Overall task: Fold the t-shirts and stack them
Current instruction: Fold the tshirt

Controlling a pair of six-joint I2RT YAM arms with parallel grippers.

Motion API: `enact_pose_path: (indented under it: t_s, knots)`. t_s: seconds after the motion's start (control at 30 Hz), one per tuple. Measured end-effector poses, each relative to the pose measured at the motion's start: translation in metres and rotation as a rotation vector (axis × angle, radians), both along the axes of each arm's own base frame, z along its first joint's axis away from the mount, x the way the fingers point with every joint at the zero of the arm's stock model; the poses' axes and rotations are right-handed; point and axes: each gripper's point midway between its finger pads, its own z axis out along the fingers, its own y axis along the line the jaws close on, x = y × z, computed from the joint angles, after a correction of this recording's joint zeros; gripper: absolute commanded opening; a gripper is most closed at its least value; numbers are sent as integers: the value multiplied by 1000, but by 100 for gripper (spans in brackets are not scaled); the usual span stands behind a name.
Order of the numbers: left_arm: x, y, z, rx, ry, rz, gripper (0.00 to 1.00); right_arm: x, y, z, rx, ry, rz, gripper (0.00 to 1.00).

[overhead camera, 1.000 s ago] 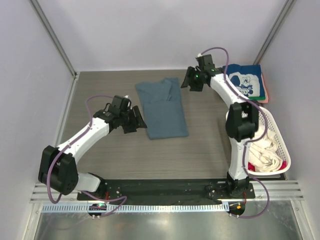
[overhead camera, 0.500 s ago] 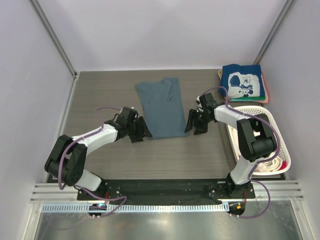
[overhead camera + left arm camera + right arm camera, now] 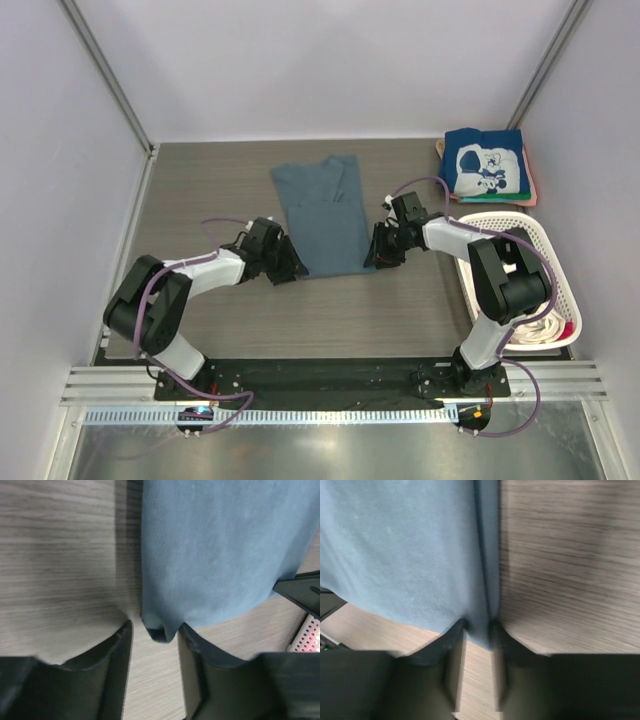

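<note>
Slate-blue t-shirt (image 3: 325,215): is lying flat in the middle of the table (image 3: 200,190), folded into a narrow strip.
Long axis: is running from the far edge of the table toward the arm bases, with the collar end far and the hem end near.
Left gripper (image 3: 293,268): is sitting low at the strip's near-left corner (image 3: 157,630). Its jaws are standing partly apart on either side of that corner. A sliver of table is showing between the cloth and one finger, so they are not clamping it.
Right gripper (image 3: 380,250): is sitting low at the near-right corner (image 3: 480,630), straight across the strip from the left one. Its jaws are standing narrow and the folded edge is filling the gap between them. Whether they are gripping it firmly cannot be told.
Direction of cloth from grippers: the whole strip is stretching away from both grippers toward the far edge, with none of it lying nearer the bases than the fingertips.
Nearer arm: neither, since each is facing its own corner of the hem.
Judged next move: the hem is probably going to be carried along the long axis toward the collar, which requires both corners to be lifted level.
Navy t-shirt (image 3: 485,165): is lying on top of the folded stack at the far right, well apart from the strip.
Basket (image 3: 545,240): is standing near the right arm, with pale cloth lying inside it.
</note>
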Motion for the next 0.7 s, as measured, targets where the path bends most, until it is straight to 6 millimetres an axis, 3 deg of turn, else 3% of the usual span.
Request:
enact_pose_path:
  t_s: [0.13, 0.17, 0.2, 0.3, 0.43, 0.53, 0.7]
  knots:
    - [6, -3, -4, -9, -8, 22, 26, -1, -1, -3, -4, -2, -6, 11]
    - [7, -3, -5, -7, -9, 27, 16, -1, -1, -4, -3, -3, -7, 7]
    - [8, -3, -6, -6, -9, 31, 12, 0, -1, -4, -2, -4, -7, 1]
    - [10, -4, -8, 1, -14, 42, 1, -1, -1, -6, 1, -8, -9, 1]
    - [7, -6, -6, 8, -22, 36, 0, -5, -3, -3, 8, -32, -20, 1]
    - [-7, -8, 7, 32, -33, 18, 0, -17, -8, 10, 14, -49, -42, 1]
    - [-39, -20, 60, 2, -111, -27, 0, -38, -10, 64, 42, -164, -78, 1]
